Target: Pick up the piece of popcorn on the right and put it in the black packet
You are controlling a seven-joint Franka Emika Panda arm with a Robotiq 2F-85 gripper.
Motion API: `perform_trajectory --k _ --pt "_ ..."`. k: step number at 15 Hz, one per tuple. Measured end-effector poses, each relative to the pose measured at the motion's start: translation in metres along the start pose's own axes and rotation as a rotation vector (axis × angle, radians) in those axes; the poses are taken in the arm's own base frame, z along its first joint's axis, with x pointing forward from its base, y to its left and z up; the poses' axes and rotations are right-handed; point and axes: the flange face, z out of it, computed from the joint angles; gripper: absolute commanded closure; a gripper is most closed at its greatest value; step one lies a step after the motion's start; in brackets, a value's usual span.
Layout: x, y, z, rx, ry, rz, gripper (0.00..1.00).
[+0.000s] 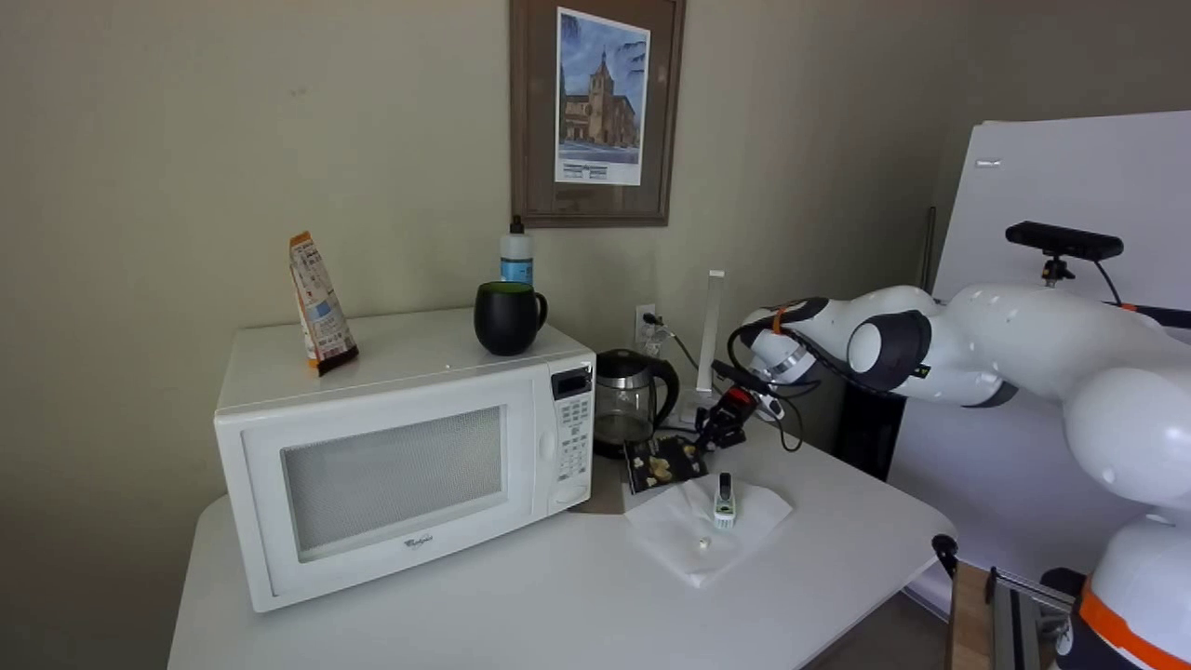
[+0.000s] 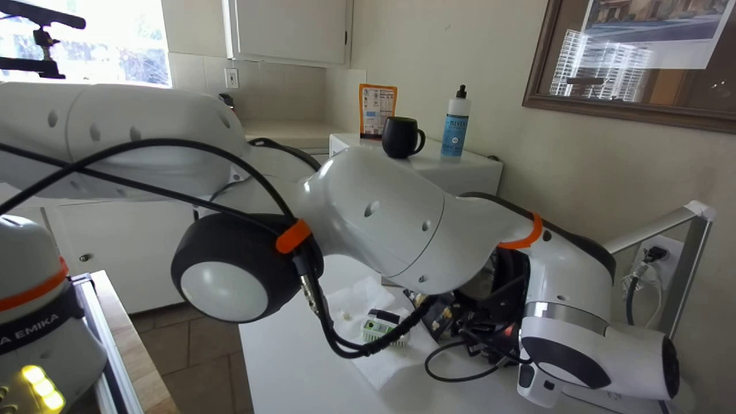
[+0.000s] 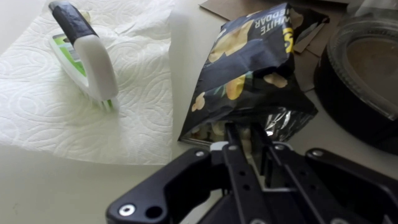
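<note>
probably depositing: holding black two-fingered tool (image 3: 243,127) in open mouth of black printed foil packet (image 3: 248,87), showing fingers (image 3: 238,160) slightly apart, not discerning whether gripping. seeing small cream popcorn piece (image 1: 704,543) lying on white paper towel (image 1: 670,530), possibly not the target. next: likely needing spreading, then backing straight out.

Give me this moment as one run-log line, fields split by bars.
gripper: at open mouth of black packet, jaws slightly apart | hold: unclear | loose popcorn: one piece on paper towel near brush
</note>
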Motion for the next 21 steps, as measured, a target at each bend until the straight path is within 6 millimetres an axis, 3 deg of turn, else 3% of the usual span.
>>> perform_trajectory --k 14,15,17,21 --pt "-0.001 -0.002 0.022 0.024 -0.067 -0.039 0.96" --pt "-0.001 -0.002 0.024 0.031 -0.079 -0.044 0.60" --pt "-0.003 -0.002 0.027 0.037 -0.108 -0.046 0.54" --pt "-0.005 0.001 0.035 0.039 -0.160 -0.040 0.23"
